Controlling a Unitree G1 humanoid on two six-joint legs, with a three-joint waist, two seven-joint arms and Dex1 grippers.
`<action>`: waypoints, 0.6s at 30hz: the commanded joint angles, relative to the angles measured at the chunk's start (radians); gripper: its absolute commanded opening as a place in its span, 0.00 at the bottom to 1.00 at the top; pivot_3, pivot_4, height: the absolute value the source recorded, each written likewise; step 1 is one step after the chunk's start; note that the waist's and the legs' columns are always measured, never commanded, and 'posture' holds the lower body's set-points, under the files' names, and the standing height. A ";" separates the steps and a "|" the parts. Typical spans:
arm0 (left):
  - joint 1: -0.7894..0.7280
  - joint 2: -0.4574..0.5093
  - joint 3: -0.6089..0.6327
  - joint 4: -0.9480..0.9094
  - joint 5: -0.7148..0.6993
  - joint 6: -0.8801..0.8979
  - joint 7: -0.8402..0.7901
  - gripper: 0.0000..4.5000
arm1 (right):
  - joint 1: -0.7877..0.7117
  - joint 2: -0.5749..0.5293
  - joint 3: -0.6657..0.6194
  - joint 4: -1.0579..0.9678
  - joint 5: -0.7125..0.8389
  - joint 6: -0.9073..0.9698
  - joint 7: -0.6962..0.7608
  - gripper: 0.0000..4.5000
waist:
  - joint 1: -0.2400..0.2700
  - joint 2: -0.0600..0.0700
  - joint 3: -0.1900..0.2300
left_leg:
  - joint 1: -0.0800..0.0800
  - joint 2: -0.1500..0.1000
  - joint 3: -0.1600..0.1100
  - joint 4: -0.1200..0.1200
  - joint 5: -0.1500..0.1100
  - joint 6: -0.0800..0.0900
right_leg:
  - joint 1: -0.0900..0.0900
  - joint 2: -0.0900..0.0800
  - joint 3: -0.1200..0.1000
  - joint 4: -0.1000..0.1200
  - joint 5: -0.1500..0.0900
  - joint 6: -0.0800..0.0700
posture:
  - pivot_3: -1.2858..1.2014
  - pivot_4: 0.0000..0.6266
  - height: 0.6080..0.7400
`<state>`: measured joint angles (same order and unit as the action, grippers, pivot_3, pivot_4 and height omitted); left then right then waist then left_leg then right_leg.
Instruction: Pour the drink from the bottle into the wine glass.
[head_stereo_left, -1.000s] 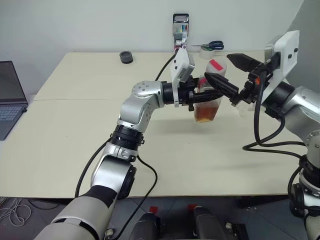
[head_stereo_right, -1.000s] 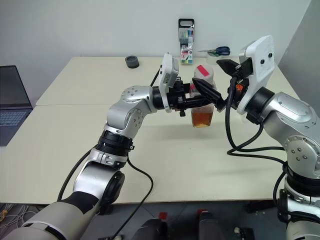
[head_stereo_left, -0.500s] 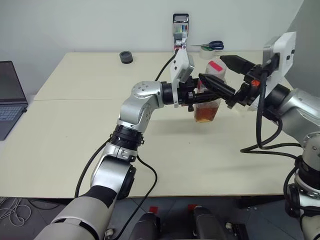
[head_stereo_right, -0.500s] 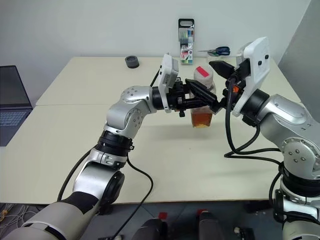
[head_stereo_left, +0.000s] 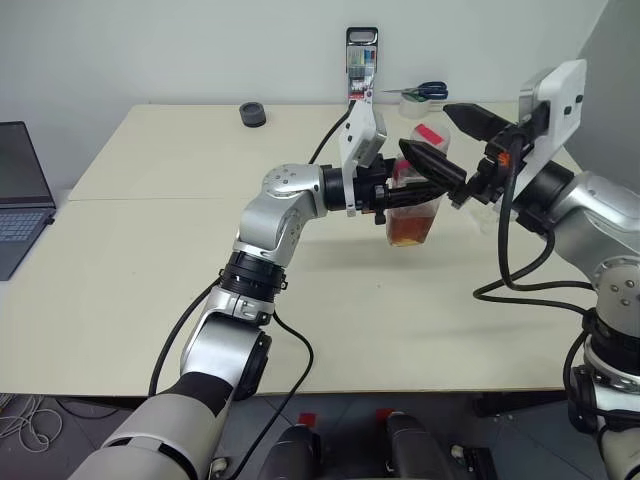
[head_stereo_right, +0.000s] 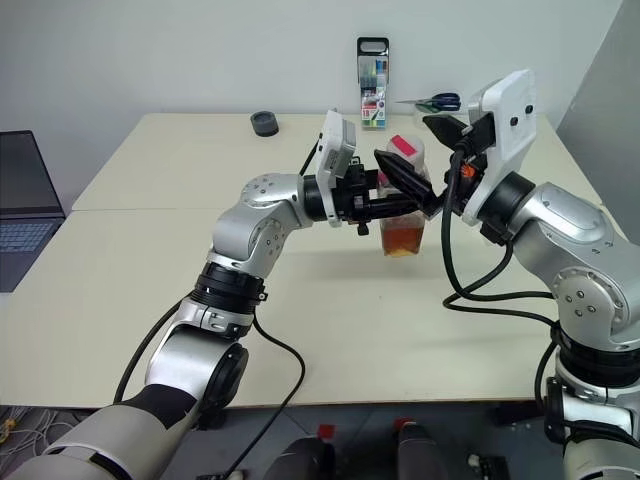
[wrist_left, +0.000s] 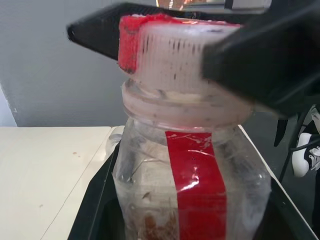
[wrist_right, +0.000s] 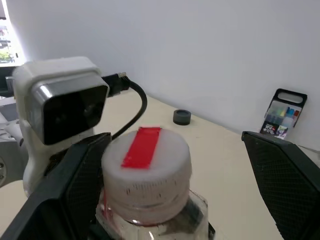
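My left gripper (head_stereo_left: 396, 190) is shut on the bottle (head_stereo_left: 412, 205), holding it upright well above the table. The bottle is clear and squarish with a red label strip (wrist_left: 196, 175). Amber drink (head_stereo_left: 410, 230) fills its lower part. My right gripper (head_stereo_left: 425, 127) is open, one black finger (wrist_right: 75, 190) on each side of the white cap (wrist_right: 145, 165) with its red tape. The wine glass is mostly hidden behind my right arm. A pale clear bit of it (head_stereo_left: 488, 214) shows by the wrist.
At the table's (head_stereo_left: 150, 260) far edge stand a marker pack (head_stereo_left: 361, 65), scissors (head_stereo_left: 430, 90) beside a tape roll, and a small dark ring (head_stereo_left: 252, 114). A laptop (head_stereo_left: 15, 195) sits off the table to the left.
My right gripper has crept a little left, so its open fingers now flank the cap more closely. The left gripper and the bottle have stayed still.
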<state>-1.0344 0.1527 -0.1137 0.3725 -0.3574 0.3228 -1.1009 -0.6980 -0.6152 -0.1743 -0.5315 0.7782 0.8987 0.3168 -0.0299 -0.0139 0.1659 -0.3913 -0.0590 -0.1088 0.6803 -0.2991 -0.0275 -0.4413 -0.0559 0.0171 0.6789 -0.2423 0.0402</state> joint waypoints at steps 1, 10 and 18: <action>-0.015 0.000 0.016 -0.041 -0.020 -0.013 -0.002 0.40 | 0.009 -0.027 -0.051 -0.030 0.005 -0.008 0.002 0.99 | 0.000 0.000 0.000 | 0.000 0.000 0.000 0.000 0.000 0.000 | 0.000 0.000 0.000 0.000 0.000 0.000 | 0.52 0.24 1.00; -0.028 -0.012 0.016 -0.021 -0.014 -0.026 -0.002 0.40 | 0.024 -0.045 -0.070 -0.049 0.023 -0.002 -0.004 0.99 | 0.000 0.000 0.000 | 0.000 0.000 0.000 0.000 0.000 0.000 | 0.000 0.000 0.000 0.000 0.000 0.000 | 0.52 0.24 1.00; -0.028 -0.016 0.015 -0.018 -0.012 -0.033 -0.001 0.40 | 0.035 -0.046 -0.096 -0.069 0.084 0.015 -0.001 0.99 | 0.000 0.000 0.000 | 0.000 0.000 0.000 0.000 0.000 0.000 | 0.000 0.000 0.000 0.000 0.000 0.000 | 0.52 0.24 1.00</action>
<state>-1.0341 0.1448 -0.1138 0.3739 -0.3542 0.3165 -1.1017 -0.6539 -0.6485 -0.2285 -0.5677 0.8419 0.9148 0.3221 -0.0301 -0.0139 0.1659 -0.3913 -0.0589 -0.1086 0.6803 -0.2991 -0.0274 -0.4412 -0.0559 0.0173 0.6790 -0.2423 0.0402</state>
